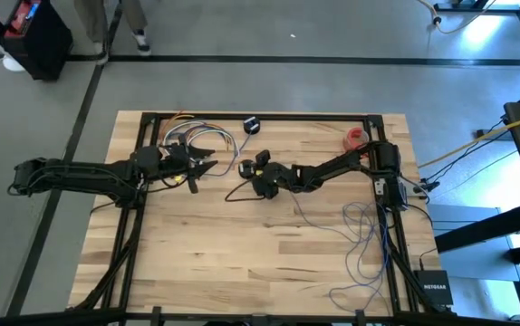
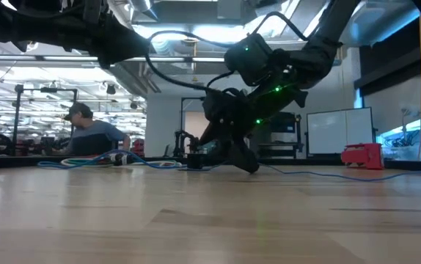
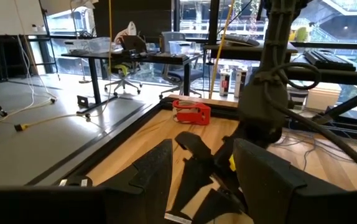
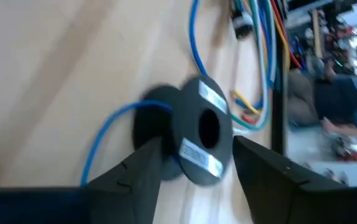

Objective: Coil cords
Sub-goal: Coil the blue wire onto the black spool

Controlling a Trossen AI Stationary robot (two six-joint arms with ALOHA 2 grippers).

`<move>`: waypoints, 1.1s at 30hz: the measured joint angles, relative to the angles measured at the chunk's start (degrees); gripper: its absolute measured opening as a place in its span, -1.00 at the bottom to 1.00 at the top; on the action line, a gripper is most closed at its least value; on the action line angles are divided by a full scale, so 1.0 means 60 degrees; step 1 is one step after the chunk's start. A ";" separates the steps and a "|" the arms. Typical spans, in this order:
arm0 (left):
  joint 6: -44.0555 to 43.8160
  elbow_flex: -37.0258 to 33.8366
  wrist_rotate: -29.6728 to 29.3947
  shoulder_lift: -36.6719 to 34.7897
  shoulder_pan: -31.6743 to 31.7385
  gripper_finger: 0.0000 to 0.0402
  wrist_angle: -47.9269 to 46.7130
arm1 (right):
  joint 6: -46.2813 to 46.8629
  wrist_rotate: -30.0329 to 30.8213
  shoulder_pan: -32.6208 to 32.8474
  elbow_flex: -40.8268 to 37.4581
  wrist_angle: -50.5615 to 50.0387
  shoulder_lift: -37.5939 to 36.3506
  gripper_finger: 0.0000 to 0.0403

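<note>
The right gripper [image 4: 194,163] sits low over the middle of the table [image 1: 242,263], its two dark fingers [image 4: 135,171] about half open on either side of a small black round puck [image 4: 194,140]; the right wrist view shows the puck standing on edge between the fingers, with pale labels on its face, though whether the pads touch it cannot be told. From the puck a thin blue cord [image 4: 107,134] curves away across the wood. In the high view the same gripper [image 1: 253,174] lies near the table's centre, and the cord [image 1: 364,237] trails from it toward the right arm's side, where it spreads in loose loops. The left gripper [image 1: 207,167] is also partly open and holds nothing, hovering just left of the right gripper, beside a bundle of coloured cables [image 1: 207,136] at the far edge. A second black puck [image 1: 251,125] rests near that edge, and a red tape roll [image 1: 356,138] lies at the far right corner. A person [image 2: 89,136] sits in the room beyond.
</note>
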 joint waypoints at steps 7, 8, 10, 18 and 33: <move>0.0042 0.0000 -0.0001 0.0001 0.0000 -0.18 0.0011 | -0.0065 -0.0671 -0.0405 -0.0018 0.0406 0.0029 -0.37; 0.0042 0.0000 0.0000 0.0000 0.0000 -0.18 0.0011 | -0.0065 -0.0678 -0.0496 -0.0018 0.0423 0.0032 -0.42; 0.0045 -0.0002 0.0000 0.0001 0.0000 -0.18 0.0011 | -0.0054 -0.0730 -0.0688 -0.0018 0.0378 0.0032 -0.52; 0.0049 -0.0004 0.0000 0.0000 0.0000 -0.18 0.0015 | -0.0112 -0.0724 -0.1240 -0.0011 0.0394 0.0069 -0.95; 0.0014 -0.0004 0.0000 0.0005 -0.0016 -0.18 0.0008 | 0.2618 -0.0841 -0.0499 -0.0060 -0.1378 -0.2448 -0.99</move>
